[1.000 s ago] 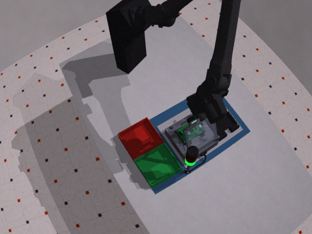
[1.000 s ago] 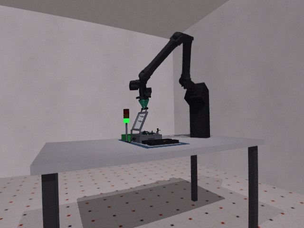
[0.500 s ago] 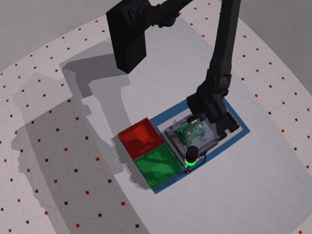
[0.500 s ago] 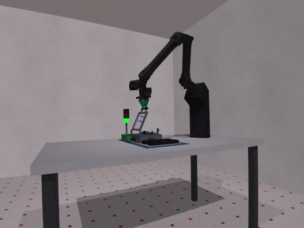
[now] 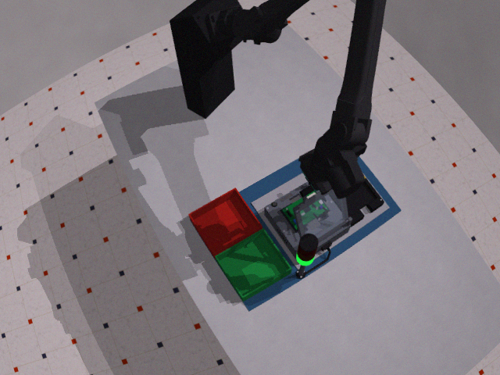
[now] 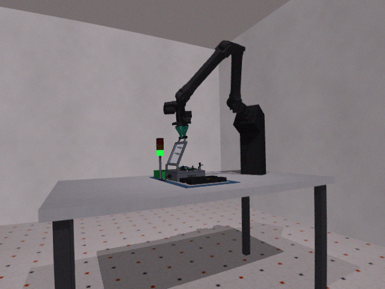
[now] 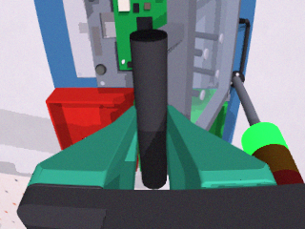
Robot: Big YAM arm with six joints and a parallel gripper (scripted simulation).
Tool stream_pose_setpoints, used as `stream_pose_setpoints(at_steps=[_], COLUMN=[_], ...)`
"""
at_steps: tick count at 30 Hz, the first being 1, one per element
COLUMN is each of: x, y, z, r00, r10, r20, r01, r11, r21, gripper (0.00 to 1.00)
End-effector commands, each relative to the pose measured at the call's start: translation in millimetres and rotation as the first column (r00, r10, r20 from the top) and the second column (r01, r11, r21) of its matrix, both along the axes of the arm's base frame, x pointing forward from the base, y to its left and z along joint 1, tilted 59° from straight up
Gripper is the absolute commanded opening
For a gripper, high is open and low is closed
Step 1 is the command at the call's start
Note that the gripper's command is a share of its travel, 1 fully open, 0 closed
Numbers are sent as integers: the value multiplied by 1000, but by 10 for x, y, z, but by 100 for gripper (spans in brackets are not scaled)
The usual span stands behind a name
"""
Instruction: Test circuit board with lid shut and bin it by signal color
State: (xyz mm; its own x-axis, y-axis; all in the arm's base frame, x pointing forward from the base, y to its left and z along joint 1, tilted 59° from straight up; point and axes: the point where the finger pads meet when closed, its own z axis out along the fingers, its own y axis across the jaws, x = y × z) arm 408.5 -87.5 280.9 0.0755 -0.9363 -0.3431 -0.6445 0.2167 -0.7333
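Note:
My gripper [image 7: 152, 115] [image 6: 182, 135] is shut on the black handle [image 7: 151, 57] of the tester's lid [image 6: 177, 152] [image 5: 326, 209]. It holds the lid raised steeply above the tester [image 5: 282, 230] [image 6: 183, 174]. The green circuit board [image 7: 136, 7] [image 5: 291, 212] lies face up on the tester's plate under the raised lid. The signal tower [image 5: 305, 258] [image 6: 159, 152] [image 7: 263, 136] beside the tester shows green. The red bin [image 5: 223, 219] [image 7: 83, 114] and the green bin [image 5: 252, 266] [image 6: 156, 173] stand side by side next to the tester.
The black tray [image 6: 205, 179] [image 5: 372, 198] lies on the blue bench mat [image 5: 388, 201] [image 6: 231, 182] beyond the tester, partly hidden by my arm in the top view. The latch hook [image 6: 200, 164] stands on the tester's edge. The arm's base stands at the table's back.

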Motion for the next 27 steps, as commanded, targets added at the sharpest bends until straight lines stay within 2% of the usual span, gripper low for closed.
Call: stream_pose_setpoints(at_steps=[1,27], x=[310,315], y=[-136,-109], z=[645,646], r00=[992,992], r10=[-11,-5], r20=[125,126], r01=[15,9], r11=[999,999], r21=[-32,-32], gripper=[0,0])
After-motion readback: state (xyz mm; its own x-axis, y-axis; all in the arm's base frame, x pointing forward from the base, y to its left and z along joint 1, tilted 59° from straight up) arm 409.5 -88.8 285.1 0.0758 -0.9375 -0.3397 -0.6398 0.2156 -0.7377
